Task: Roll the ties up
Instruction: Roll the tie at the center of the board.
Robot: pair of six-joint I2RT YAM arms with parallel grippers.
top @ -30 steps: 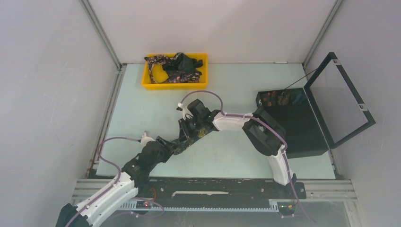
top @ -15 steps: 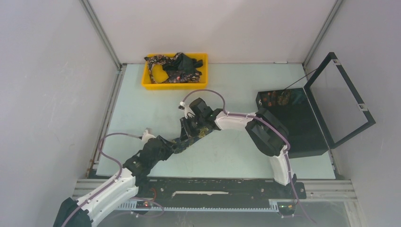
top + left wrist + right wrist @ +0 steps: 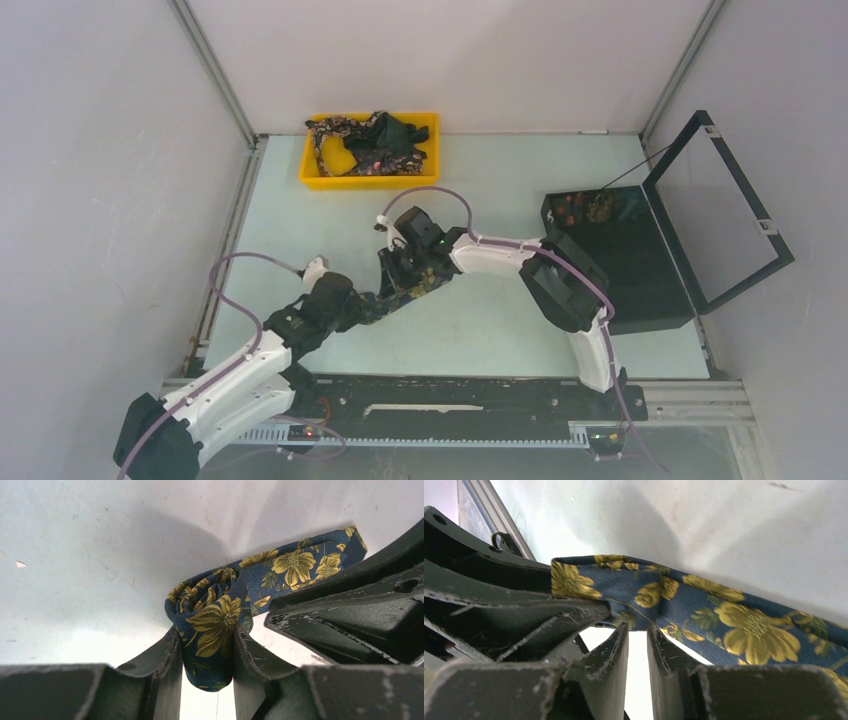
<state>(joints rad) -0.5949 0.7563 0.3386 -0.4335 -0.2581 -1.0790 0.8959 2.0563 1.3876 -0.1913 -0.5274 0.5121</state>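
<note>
One tie (image 3: 295, 567): my left gripper (image 3: 207, 635) clamps its one rolled end, my right gripper (image 3: 637, 630) is slightly open at the flat band's edge.

The pale mint-green table (image 3: 500, 180) has a smooth surface, faintly scuffed and speckled in the wrist views. A yellow tray (image 3: 370, 182) sits on it at 11 o'clock, against the far edge. A black hinged box (image 3: 640, 270) stands at 3 o'clock by the right edge, its lid (image 3: 735, 200) swung open to the right. Just left of centre, a navy tie (image 3: 292, 567) with yellow flowers runs from centre toward 8 o'clock, its rolled end raised. A tiny white fleck (image 3: 20, 564) lies near it.
</note>
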